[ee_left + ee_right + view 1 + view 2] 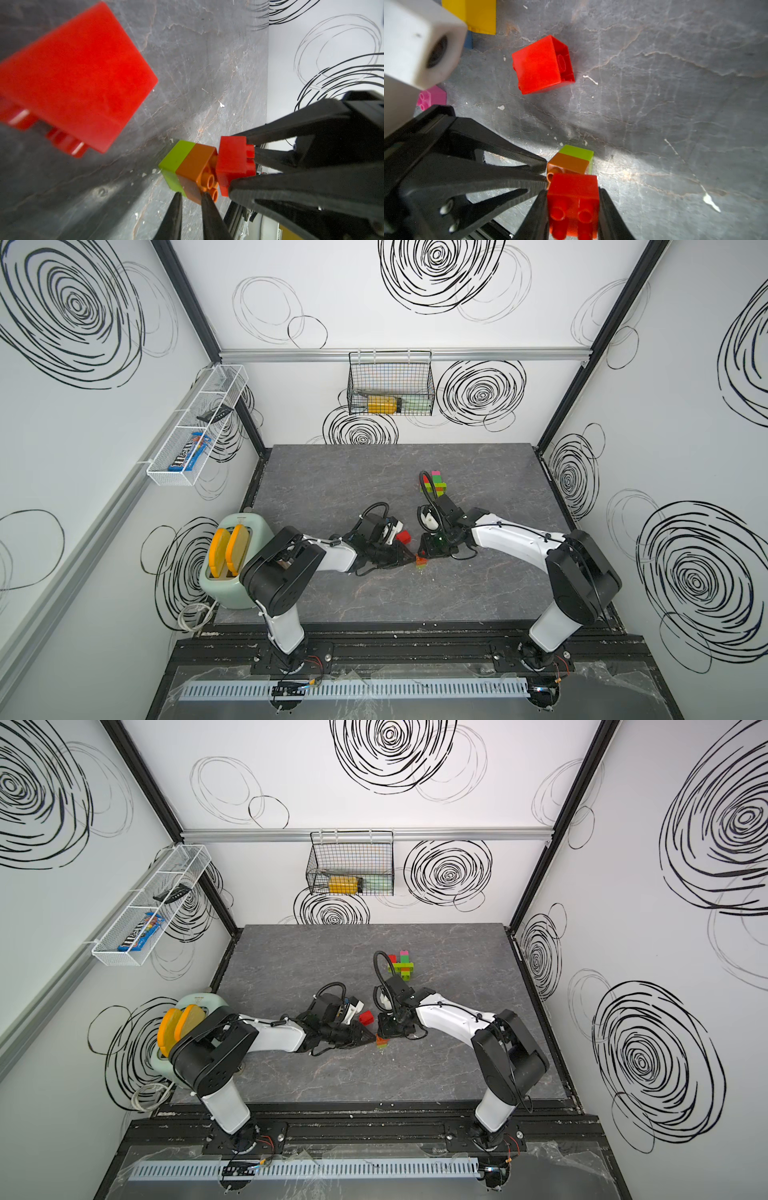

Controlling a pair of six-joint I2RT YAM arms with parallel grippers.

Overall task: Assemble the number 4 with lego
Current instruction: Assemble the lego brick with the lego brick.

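Right wrist view showed the right pincer (572,192) closed on a small red brick (573,207). Its studs were turned back toward the camera and its hollow underside faced forward. Just ahead, an orange-and-lime pair (569,164) was seen lying on its side on the tabletop (675,104). The orange studs were pointed straight at that hollow face, so the pair's long axis was lined up roughly with the right pincer's reach. The red brick was seen touching, or all but touching, those studs. In the left wrist view it appeared set a little to one side, with two orange studs uncovered, though the angle was too steep for that to be settled.

The left pincer (545,172) was seen drawn nearly shut, its tips laid against the orange brick's flank from the side. Whether an edge was pinched or the pair merely braced could not be told. It was judged that the coming press would have to be made along the pair's axis by the right arm, with the left steadying across it.

Farther off, a loose red brick (542,64) was seen tipped on its side, apart from both pincers. Farthest, in a top view, a partly built multicoloured cluster (434,484) was seen well apart, toward the back of the tabletop.
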